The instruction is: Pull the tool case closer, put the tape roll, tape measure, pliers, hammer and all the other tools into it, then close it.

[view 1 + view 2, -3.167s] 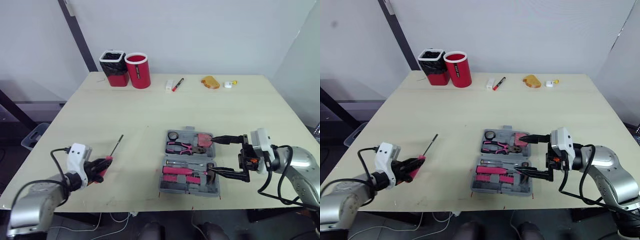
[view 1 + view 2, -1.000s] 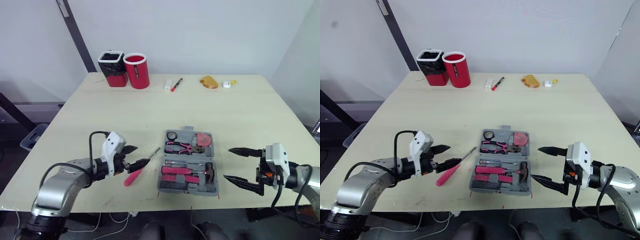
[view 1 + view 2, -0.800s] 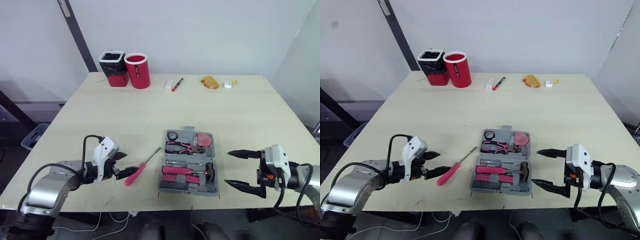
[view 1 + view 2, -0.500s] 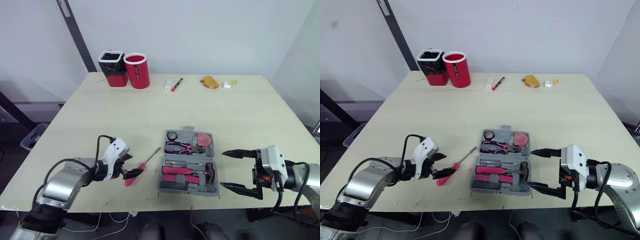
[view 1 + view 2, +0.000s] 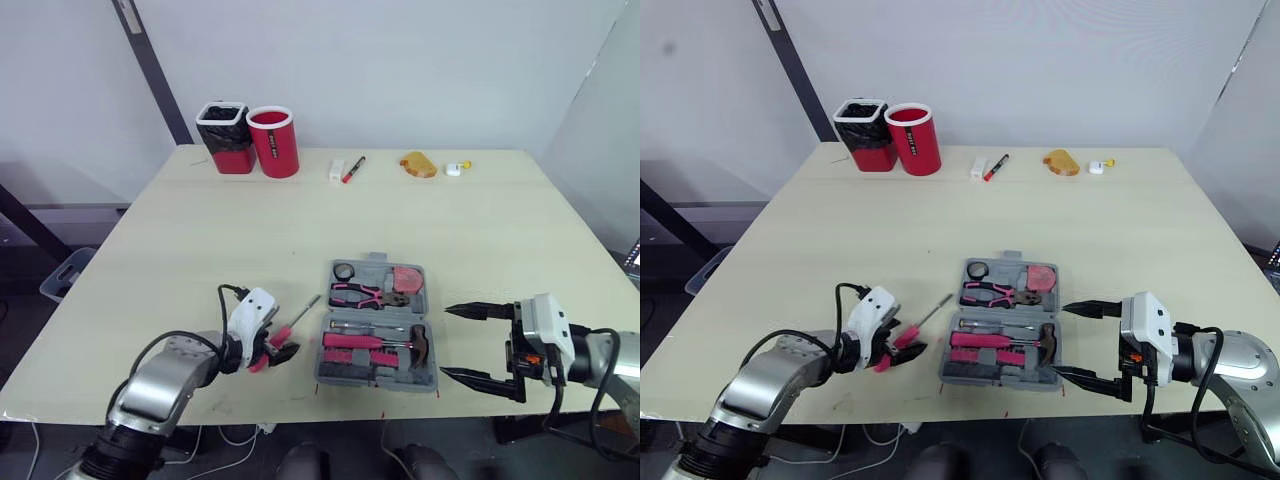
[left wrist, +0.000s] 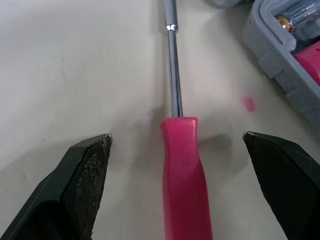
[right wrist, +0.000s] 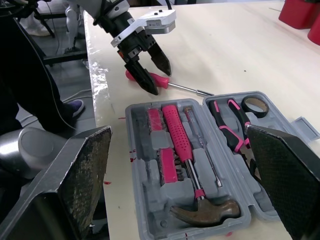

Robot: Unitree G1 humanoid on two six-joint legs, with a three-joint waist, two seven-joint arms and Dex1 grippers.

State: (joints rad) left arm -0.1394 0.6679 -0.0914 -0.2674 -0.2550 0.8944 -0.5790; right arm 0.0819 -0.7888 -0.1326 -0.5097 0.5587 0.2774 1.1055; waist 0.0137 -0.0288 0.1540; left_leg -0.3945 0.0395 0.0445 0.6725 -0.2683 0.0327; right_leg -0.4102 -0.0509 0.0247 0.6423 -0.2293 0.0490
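Left gripper (image 6: 176, 136), jaws apart, is straddling the screwdriver (image 6: 186, 180): probably light, rigid, slick-shafted, so best gripping its pink handle.

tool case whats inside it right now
Inside the tool case lie a hammer, pliers, tape roll, pink tape measure and a slim screwdriver. Anything beneath them is covered.

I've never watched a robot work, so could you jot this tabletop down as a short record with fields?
Case: tool case, open flat on table
Inside: hammer, pliers, tape roll
Outside: screwdriver, lying left of case
Left gripper: open, straddling the screwdriver handle, not gripping
Right gripper: open, right of case
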